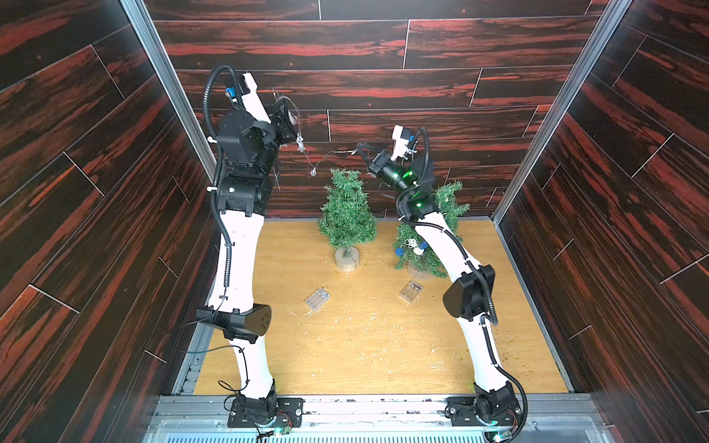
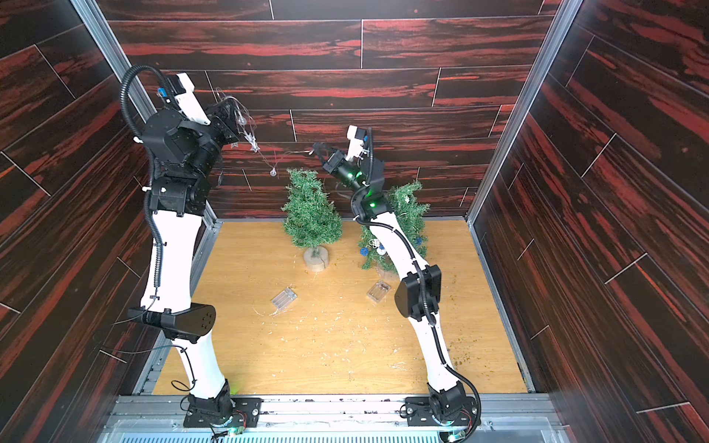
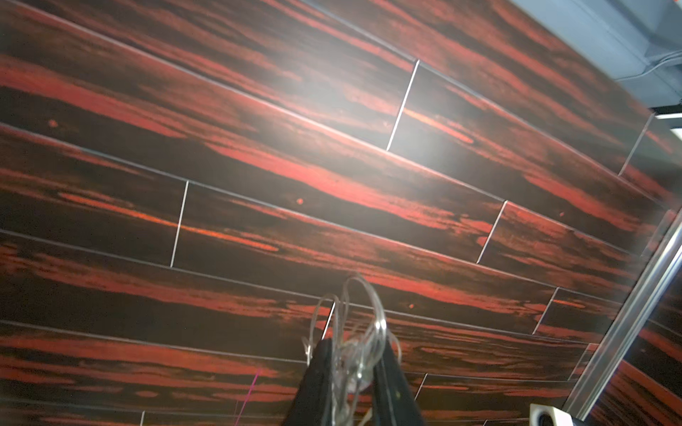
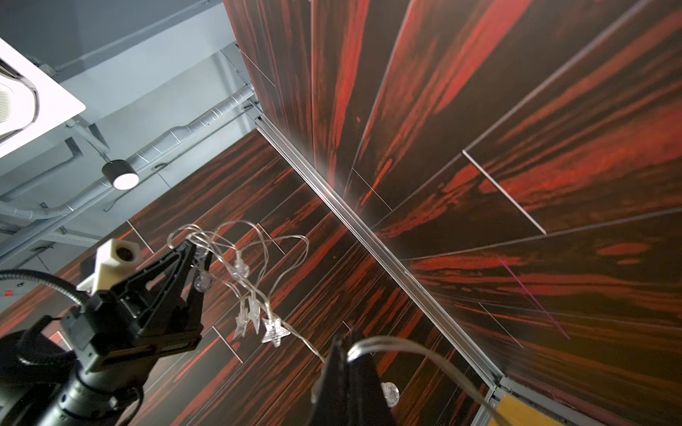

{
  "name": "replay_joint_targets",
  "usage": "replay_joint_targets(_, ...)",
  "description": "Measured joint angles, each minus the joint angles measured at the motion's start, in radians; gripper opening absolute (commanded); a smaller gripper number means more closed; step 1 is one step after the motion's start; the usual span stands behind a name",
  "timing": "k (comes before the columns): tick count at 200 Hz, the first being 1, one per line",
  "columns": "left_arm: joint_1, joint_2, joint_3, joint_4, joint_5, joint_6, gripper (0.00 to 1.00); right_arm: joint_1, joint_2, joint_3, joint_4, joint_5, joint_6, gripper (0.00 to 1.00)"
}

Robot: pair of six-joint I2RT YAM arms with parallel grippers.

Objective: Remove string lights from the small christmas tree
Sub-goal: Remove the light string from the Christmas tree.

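Note:
Both grippers hold one string of lights (image 1: 307,155) with clear stars (image 4: 275,332) and balls in the air near the back wall. My left gripper (image 1: 286,105) (image 2: 232,105) (image 3: 352,345) is shut on a bunched loop of its wire (image 3: 363,317). Lower and to the right, my right gripper (image 1: 358,147) (image 2: 316,147) (image 4: 345,337) is shut on the same wire (image 4: 406,348). Below stands a small Christmas tree (image 1: 347,211) (image 2: 312,211) with bare branches. A second tree (image 1: 445,214) behind my right arm carries blue and white balls (image 1: 399,252).
Two clear battery boxes (image 1: 317,299) (image 1: 411,291) lie on the wooden table (image 1: 345,353), in front of the trees. Needle litter is scattered over the table. Dark red walls close in the back and both sides.

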Motion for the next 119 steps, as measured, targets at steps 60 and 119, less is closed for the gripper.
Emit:
replay_joint_targets(60, 0.068, 0.001, -0.078, -0.030, -0.037, -0.006, 0.00, 0.002, 0.077, 0.025, -0.070, -0.002, -0.011, 0.25)
replay_joint_targets(119, 0.135, -0.001, -0.151, -0.100, -0.087, -0.059, 0.00, -0.011, 0.079, 0.025, -0.105, -0.083, 0.002, 0.53)
